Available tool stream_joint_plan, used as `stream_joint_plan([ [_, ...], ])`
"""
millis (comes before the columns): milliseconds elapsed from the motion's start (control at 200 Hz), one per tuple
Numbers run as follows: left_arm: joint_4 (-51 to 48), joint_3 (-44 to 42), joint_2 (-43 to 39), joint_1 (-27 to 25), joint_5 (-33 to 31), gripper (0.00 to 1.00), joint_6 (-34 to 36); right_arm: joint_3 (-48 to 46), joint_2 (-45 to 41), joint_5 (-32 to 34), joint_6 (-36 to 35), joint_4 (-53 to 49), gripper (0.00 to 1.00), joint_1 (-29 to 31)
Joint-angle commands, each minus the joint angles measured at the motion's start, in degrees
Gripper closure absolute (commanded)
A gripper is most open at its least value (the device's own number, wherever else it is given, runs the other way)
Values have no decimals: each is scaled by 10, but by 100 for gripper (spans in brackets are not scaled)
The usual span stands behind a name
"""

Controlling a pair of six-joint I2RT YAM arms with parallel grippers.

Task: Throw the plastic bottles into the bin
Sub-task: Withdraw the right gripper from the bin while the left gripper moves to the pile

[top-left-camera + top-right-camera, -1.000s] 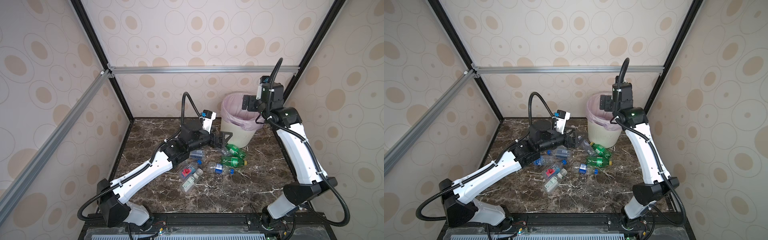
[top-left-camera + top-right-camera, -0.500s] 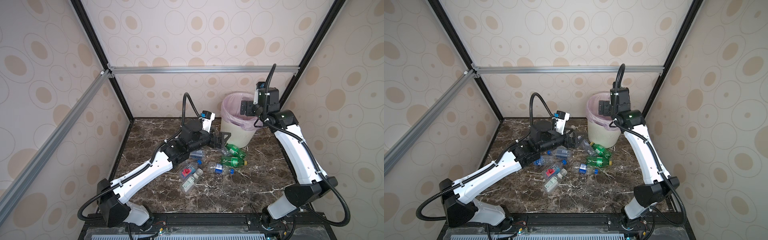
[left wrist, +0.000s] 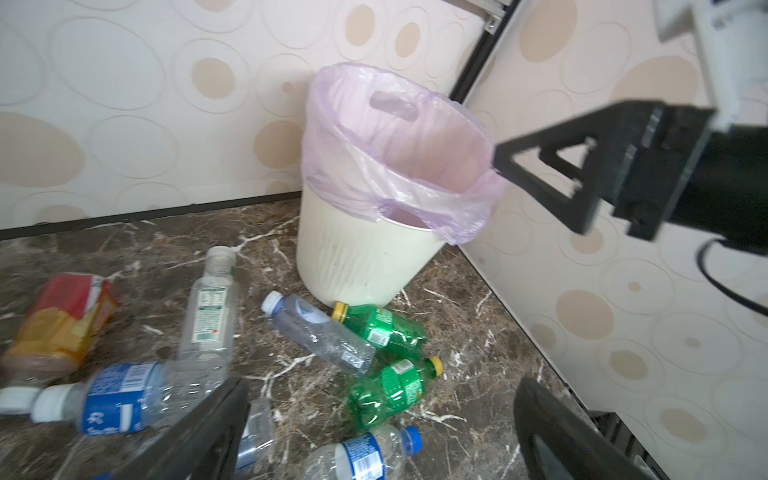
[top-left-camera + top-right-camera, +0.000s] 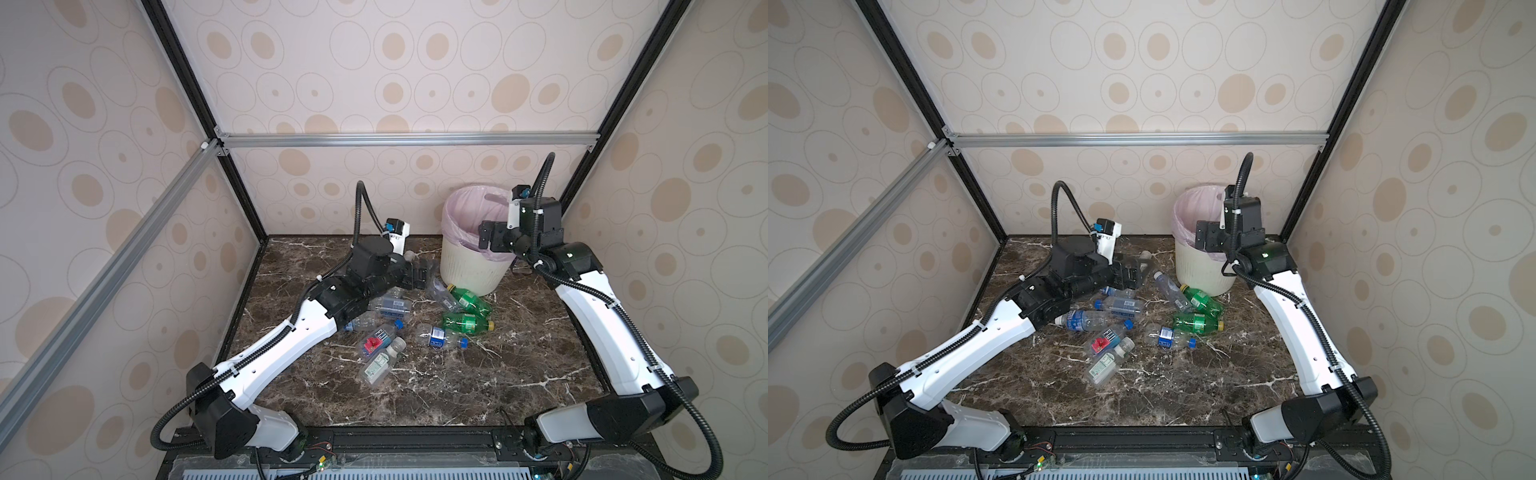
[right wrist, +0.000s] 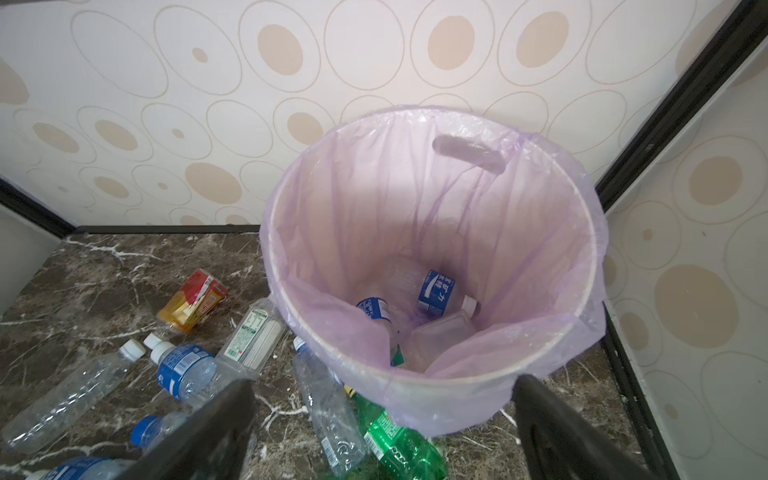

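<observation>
The plastic bottles (image 4: 380,365) lie on their sides in a loose cluster at mid-table on the marble tabletop (image 4: 415,395). Most are clear with blue or white caps. Two green bottles (image 4: 465,323) lie at the right of the cluster, the farther one with its cap at the foot of the bin.

The left gripper (image 4: 419,272) hangs well above the far left part of the cluster. Its jaws are spread wide with nothing between them; it touches no bottle. Beyond it, an amber bottle (image 5: 193,301) lies near the back wall.

The bin (image 4: 473,266) stands upright at the far right corner, with a pink-lilac bag (image 5: 415,199) folded over its rim. The right gripper (image 5: 382,436) hangs above the bin's near rim, jaws fully apart and empty. Several binned bottles (image 5: 434,297) rest at the bottom.
</observation>
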Motion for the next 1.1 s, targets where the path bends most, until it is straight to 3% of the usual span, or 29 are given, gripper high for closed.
stream_joint_plan([
  [0, -33, -10, -32, 55, 4, 1, 23, -39, -30, -15, 9, 29, 0, 40],
  [255, -59, -67, -35, 198, 37, 1, 26, -93, -43, 20, 3, 44, 0, 171],
  [530, -59, -103, 44, 327, 54, 1, 18, -73, 37, 31, 10, 38, 0, 285],
  [800, -86, -86, 157, 373, 12, 1, 53, -55, 124, -12, 37, 71, 0, 293],
  [1095, -73, -111, 207, 379, -1, 1, 61, -24, 187, -38, 51, 65, 0, 293],
])
